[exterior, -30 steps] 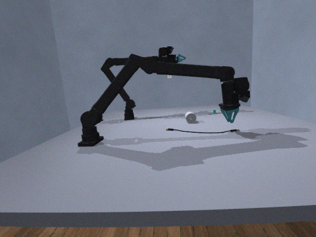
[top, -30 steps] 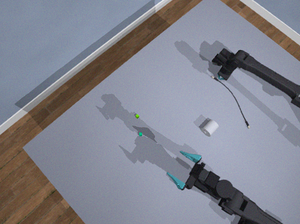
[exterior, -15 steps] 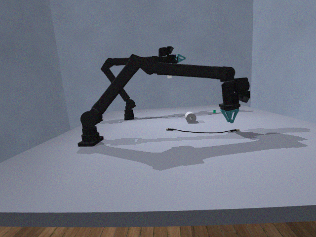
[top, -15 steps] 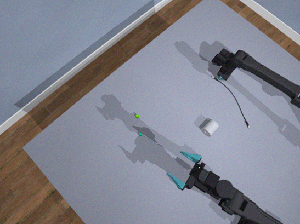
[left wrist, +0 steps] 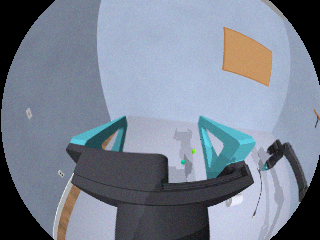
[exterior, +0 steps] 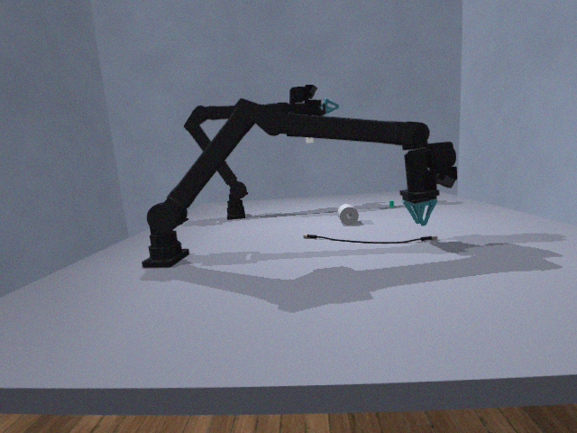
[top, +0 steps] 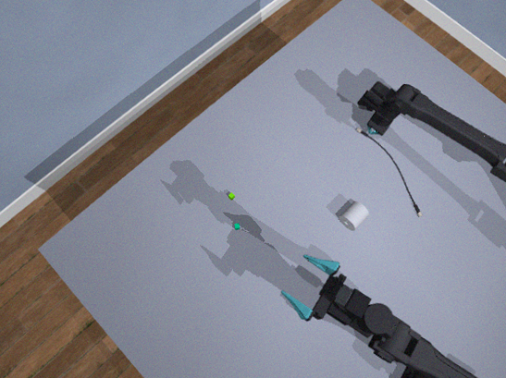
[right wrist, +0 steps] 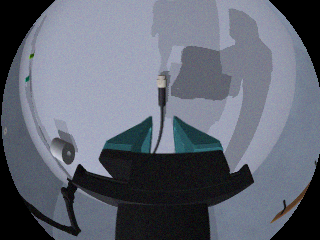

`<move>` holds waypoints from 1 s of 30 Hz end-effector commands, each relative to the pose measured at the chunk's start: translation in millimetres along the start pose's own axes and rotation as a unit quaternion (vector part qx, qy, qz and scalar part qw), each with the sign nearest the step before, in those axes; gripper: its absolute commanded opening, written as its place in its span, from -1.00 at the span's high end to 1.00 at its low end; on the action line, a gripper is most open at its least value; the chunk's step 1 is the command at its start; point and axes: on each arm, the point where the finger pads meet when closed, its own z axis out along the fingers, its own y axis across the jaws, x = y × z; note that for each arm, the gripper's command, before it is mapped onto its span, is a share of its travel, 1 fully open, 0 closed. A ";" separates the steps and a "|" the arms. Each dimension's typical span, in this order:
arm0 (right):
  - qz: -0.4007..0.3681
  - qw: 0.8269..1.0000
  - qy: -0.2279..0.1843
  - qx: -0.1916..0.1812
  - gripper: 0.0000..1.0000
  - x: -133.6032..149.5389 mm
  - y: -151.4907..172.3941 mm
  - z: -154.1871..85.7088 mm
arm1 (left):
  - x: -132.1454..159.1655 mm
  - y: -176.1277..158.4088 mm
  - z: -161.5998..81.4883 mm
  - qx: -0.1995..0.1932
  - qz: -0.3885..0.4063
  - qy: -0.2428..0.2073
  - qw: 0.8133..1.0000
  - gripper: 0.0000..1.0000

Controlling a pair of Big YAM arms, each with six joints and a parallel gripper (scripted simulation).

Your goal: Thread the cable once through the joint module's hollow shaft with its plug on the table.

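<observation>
Presently, with the right tool point(top: 372, 130) point(exterior: 423, 224) point(right wrist: 162, 120) part-open and ungrasping above the cable point(top: 397, 166) point(exterior: 363, 242) point(right wrist: 162, 117), inward from the tabletop's point(top: 233, 121) point(exterior: 279, 354) point(right wrist: 100, 65) far edge, descent should keep both fingers astride the cable

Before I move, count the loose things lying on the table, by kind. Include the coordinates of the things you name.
Cable point(top: 397, 166) point(exterior: 359, 242) point(right wrist: 162, 117): 1
White cylindrical joint module point(top: 354, 214) point(exterior: 346, 212) point(left wrist: 236, 200) point(right wrist: 60, 149): 1
Small green pieces, one lime point(top: 231, 195) point(left wrist: 193, 151) point(right wrist: 32, 56), one teal-green point(top: 237, 226) point(exterior: 391, 203) point(left wrist: 183, 162) point(right wrist: 27, 79): 2
Total: 4
</observation>
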 end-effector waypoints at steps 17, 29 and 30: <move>-0.004 1.000 -0.007 0.001 0.47 -6.4 10.5 32.4 | -13.3 1.0 2.4 -0.001 0.006 -0.008 1.000 -0.92; -0.004 1.000 0.004 0.000 0.47 2.7 11.0 58.9 | -13.3 1.0 2.4 -0.001 0.006 -0.008 1.000 -0.92; -0.004 1.000 -0.007 0.001 0.47 -6.4 10.1 50.8 | -13.3 1.0 2.4 -0.001 0.006 -0.008 1.000 -0.92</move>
